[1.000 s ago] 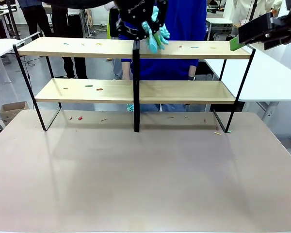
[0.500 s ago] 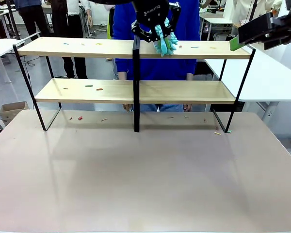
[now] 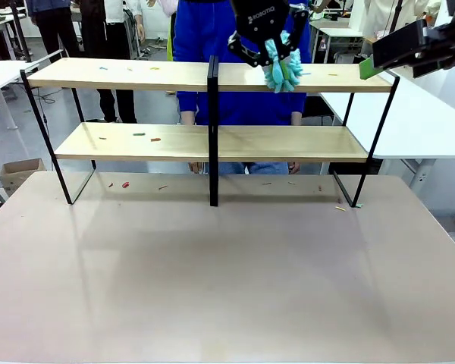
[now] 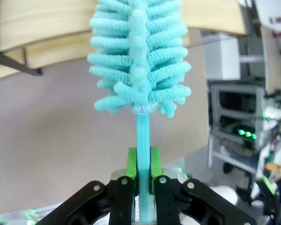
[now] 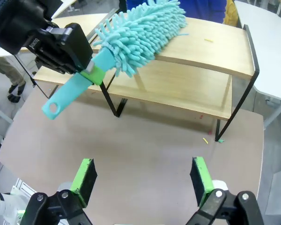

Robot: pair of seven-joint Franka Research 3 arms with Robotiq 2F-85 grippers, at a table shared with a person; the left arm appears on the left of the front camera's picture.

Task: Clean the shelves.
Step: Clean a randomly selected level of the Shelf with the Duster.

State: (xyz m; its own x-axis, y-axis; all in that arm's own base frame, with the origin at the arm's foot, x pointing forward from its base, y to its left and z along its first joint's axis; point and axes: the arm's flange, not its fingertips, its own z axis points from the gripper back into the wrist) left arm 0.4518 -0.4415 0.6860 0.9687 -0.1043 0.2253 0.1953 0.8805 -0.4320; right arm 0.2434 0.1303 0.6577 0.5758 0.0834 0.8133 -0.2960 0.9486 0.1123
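The shelves (image 3: 136, 74) stand across the back of the beige table, two light wooden boards in a black frame. My left gripper (image 3: 271, 47) hovers over the right half of the top board, shut on the handle of a turquoise fluffy duster (image 3: 282, 73) whose head rests on that board. In the left wrist view the green pads (image 4: 132, 164) clamp the duster handle (image 4: 143, 136). The right wrist view has the duster (image 5: 140, 30) lying along the top board (image 5: 220, 51), held by the left gripper (image 5: 91, 70). My right gripper (image 3: 373, 62) hangs by the shelves' top right corner, open (image 5: 143, 180) and holding nothing.
Small coloured scraps lie on the top board (image 3: 332, 74), the lower board (image 3: 148, 137) and the tabletop under the shelves (image 3: 125, 184). A person in blue (image 3: 205, 34) stands right behind the shelves. White tables (image 3: 425, 114) flank both sides. The near tabletop (image 3: 227, 288) is bare.
My left gripper has swept the duster to the right along the top board, from the central upright into the right half. The right arm has stayed put.
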